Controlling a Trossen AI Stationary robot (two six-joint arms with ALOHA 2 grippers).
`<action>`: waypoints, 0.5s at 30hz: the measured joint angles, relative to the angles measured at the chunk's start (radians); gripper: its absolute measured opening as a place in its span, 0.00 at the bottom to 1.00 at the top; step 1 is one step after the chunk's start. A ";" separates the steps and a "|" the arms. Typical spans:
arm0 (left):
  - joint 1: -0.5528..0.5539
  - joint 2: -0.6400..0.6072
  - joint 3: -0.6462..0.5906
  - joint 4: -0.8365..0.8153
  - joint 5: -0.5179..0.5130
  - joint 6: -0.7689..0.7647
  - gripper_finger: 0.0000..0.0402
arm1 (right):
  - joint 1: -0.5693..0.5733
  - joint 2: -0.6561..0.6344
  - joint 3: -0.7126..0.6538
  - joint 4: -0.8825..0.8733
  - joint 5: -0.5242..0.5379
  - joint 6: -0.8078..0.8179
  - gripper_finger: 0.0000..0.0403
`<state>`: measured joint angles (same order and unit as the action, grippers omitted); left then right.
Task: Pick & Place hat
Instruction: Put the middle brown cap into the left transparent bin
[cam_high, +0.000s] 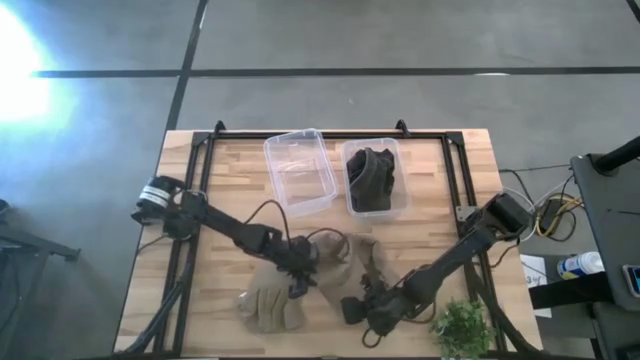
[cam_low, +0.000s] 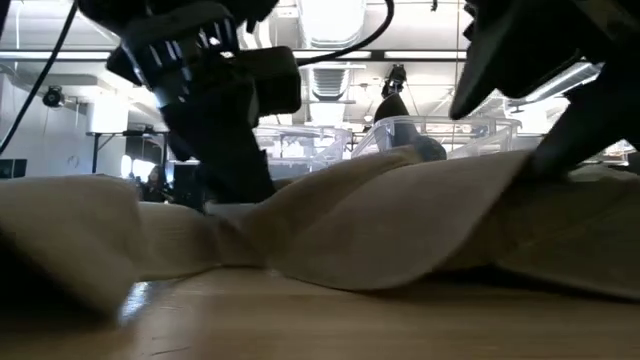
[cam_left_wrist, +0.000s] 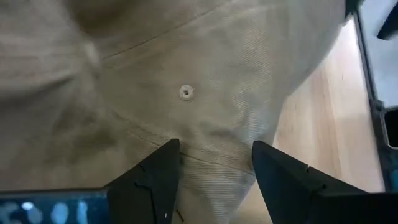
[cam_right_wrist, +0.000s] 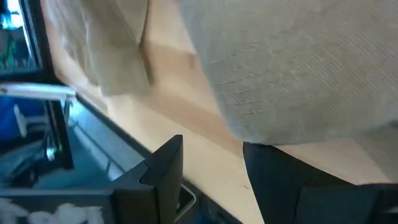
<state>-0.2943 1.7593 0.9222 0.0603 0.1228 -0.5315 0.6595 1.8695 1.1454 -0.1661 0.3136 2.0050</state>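
Note:
A tan hat (cam_high: 272, 298) lies crumpled on the wooden table near its front edge. It fills the left wrist view (cam_left_wrist: 186, 74) and rises as a fold in the low view (cam_low: 400, 220). My left gripper (cam_high: 300, 268) is open and down on the hat's middle, with cloth between its fingers (cam_left_wrist: 214, 165). My right gripper (cam_high: 362, 312) is open at the hat's right end, low over the table. Bare wood shows in its gap (cam_right_wrist: 211, 168), and the hat's edge (cam_right_wrist: 286, 81) lies just beyond one finger's tip. My left gripper comes at the hat from above, slanting down. Its two open fingers (cam_left_wrist: 161, 171) stand in the cloth on either side of a ridge, just below a seam and a small eyelet (cam_left_wrist: 186, 93). The hat lies on the table. My right gripper has one finger (cam_right_wrist: 273, 174) right at the hat's hanging edge; I cannot tell whether it touches.
An empty clear bin (cam_high: 300, 170) and a clear bin holding a dark hat (cam_high: 375, 178) stand at the table's far middle. A small green plant (cam_high: 462, 326) stands at the front right corner. A black frame (cam_high: 455, 170) runs round the table top.

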 joint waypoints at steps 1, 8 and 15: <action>-0.012 0.008 0.001 0.007 0.006 -0.017 0.49 | 0.000 0.000 0.012 -0.053 0.020 0.010 0.41; -0.109 0.035 0.000 0.037 0.017 -0.057 0.49 | -0.012 -0.026 0.104 -0.338 0.143 -0.003 0.41; -0.119 0.022 0.013 0.116 -0.073 -0.045 0.49 | -0.073 -0.029 0.094 -0.178 0.110 -0.155 0.38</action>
<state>-0.4132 1.7815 0.9354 0.1759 0.0501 -0.5762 0.5868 1.8405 1.2389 -0.3441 0.4236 1.8501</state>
